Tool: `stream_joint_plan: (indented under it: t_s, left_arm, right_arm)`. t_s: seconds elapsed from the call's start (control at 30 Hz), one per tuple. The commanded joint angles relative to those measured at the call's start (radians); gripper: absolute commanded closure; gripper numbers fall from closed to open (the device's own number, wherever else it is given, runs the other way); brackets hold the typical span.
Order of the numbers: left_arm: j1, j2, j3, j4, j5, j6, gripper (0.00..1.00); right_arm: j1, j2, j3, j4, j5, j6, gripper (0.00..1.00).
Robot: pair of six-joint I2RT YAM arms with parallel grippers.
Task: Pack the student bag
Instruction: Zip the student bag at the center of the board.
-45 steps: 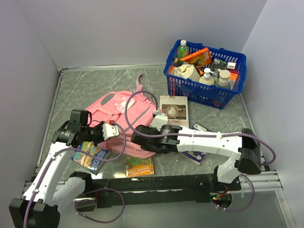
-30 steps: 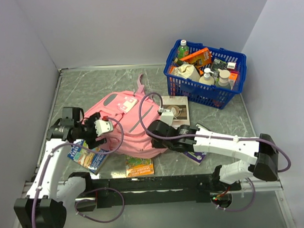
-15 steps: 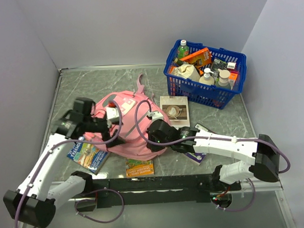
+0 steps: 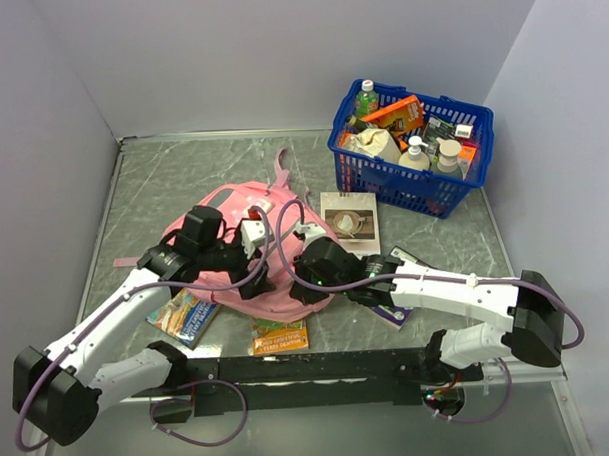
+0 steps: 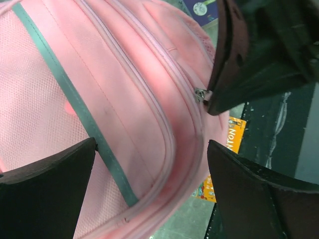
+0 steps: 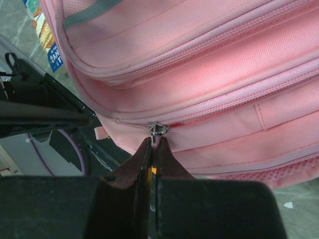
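The student bag lies flat on the grey marbled table, roughly in the middle and somewhat left of centre, with both arms reaching over it. The left gripper hangs just above the pink fabric with its fingers spread wide, holding nothing; between them the left wrist view shows a grey-green trim strip and the curved zip seams of the bag. The right gripper is at the near right side of the bag, its two fingers pressed together on the small metal zipper pull, which sits on a zip line running across the bag's side (the left wrist view shows the same pull right at the tip of the dark right fingers). A blue-edged book lies on the table just left of the bag's near edge, and an orange book lies just near of the bag, close to the arm bases. A book with a cup on its cover lies flat to the right of the bag, beside it. At the far right of the table stands a blue plastic basket filled with bottles and boxes, well apart from the bag.
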Motion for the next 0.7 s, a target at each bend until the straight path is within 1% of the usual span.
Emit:
stream_joint_plan:
  t_s: [0.0,0.13,0.23,0.27,0.3,0.33,0.37,0.4,0.43,0.47,0.5,0.57,0.63,0.67]
  left_arm:
    - [-0.043,0.022,-0.010,0.059,-0.040,0.004,0.04]
    - [-0.051,0.028,-0.042,0.048,-0.063,0.049,0.04]
    - [-0.055,0.024,-0.040,0.028,-0.025,0.073,0.03]
    - [-0.057,0.028,-0.040,0.028,-0.020,0.075,0.04]
    - [-0.057,0.030,-0.040,0.022,-0.019,0.087,0.01]
    - [-0.060,0.034,-0.039,0.022,-0.020,0.093,0.04]
    - [-0.060,0.043,-0.033,0.021,-0.017,0.104,0.09]
    - [-0.060,0.048,-0.028,0.007,0.009,0.112,0.22]
    - [-0.060,0.059,-0.011,-0.004,0.027,0.119,0.29]
    - [-0.060,0.063,-0.005,-0.013,0.050,0.129,0.41]
    - [-0.058,0.067,0.001,-0.033,0.082,0.136,0.65]
    - [-0.061,0.067,0.012,-0.038,0.086,0.144,0.79]
    - [-0.060,0.065,0.024,-0.062,0.078,0.168,0.80]
    - [-0.060,0.065,0.029,-0.071,0.078,0.182,0.84]
  right_arm:
    - [-0.009,-0.057,-0.015,0.098,-0.042,-0.002,1.00]
    - [-0.017,-0.070,-0.024,0.098,-0.058,-0.010,1.00]
    - [-0.026,-0.075,-0.029,0.104,-0.067,-0.022,1.00]
    - [-0.027,-0.075,-0.029,0.106,-0.093,-0.025,1.00]
    - [-0.032,-0.075,-0.026,0.107,-0.096,-0.033,1.00]
    - [-0.032,-0.075,-0.024,0.107,-0.101,-0.036,1.00]
    - [-0.035,-0.077,-0.022,0.109,-0.111,-0.044,1.00]
    - [-0.035,-0.075,-0.018,0.107,-0.114,-0.047,1.00]
    - [-0.036,-0.075,-0.016,0.104,-0.116,-0.050,1.00]
    - [-0.036,-0.077,-0.016,0.103,-0.118,-0.056,1.00]
    - [-0.043,-0.077,-0.016,0.101,-0.119,-0.056,1.00]
    - [-0.049,-0.083,-0.021,0.095,-0.121,-0.061,1.00]
    - [-0.069,-0.092,-0.026,0.080,-0.121,-0.062,1.00]
    - [-0.078,-0.095,-0.030,0.075,-0.122,-0.065,1.00]
